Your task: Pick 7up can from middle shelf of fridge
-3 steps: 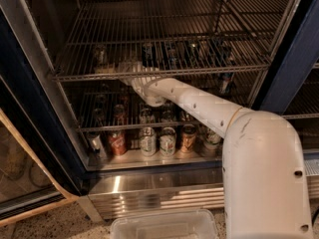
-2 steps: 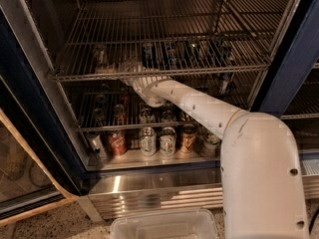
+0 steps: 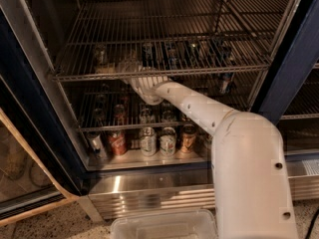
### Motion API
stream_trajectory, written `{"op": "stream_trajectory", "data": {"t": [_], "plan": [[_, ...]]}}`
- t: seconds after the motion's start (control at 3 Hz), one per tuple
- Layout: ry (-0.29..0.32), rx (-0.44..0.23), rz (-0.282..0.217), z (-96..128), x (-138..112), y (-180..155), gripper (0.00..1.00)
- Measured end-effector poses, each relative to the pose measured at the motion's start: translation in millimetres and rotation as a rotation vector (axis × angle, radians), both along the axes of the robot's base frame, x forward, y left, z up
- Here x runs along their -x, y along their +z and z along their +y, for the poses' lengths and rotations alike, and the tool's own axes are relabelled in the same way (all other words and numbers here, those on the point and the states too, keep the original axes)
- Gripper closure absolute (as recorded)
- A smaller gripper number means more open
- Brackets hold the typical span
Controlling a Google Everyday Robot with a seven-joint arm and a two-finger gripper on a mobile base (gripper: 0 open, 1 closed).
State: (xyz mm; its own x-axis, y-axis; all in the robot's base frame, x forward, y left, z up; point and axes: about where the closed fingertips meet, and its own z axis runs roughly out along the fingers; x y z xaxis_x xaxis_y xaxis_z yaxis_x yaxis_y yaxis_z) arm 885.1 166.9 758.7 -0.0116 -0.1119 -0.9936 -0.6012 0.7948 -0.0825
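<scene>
The fridge (image 3: 30,83) stands open with a dark blue frame and several wire racks. The middle shelf (image 3: 219,68) is a wide chrome rack with a thicker front rail. A pale silvery can, the likely 7up can (image 3: 99,56), stands at its left, seen through the rods. Several blue cans (image 3: 172,54) stand in a row to its right. My white arm (image 3: 199,108) reaches in from the lower right. My gripper (image 3: 127,67) is at the shelf's front rail, just right of the pale can and partly hidden by the rods.
A lower rack (image 3: 149,127) has more cans beneath it. A front row on the fridge floor includes a red can (image 3: 118,142) and green-white cans (image 3: 148,142). The ribbed steel base panel (image 3: 149,193) is below, and a clear plastic bin (image 3: 164,223) lies in front.
</scene>
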Motion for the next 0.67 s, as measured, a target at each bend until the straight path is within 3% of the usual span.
{"op": "stream_trajectory", "data": {"t": [0.33,0.67], "plan": [[0.017,0.021,-0.012,8.3,-8.7,2.7,0.06],[0.017,0.024,-0.013,8.4,-9.7,2.5,0.00]]}}
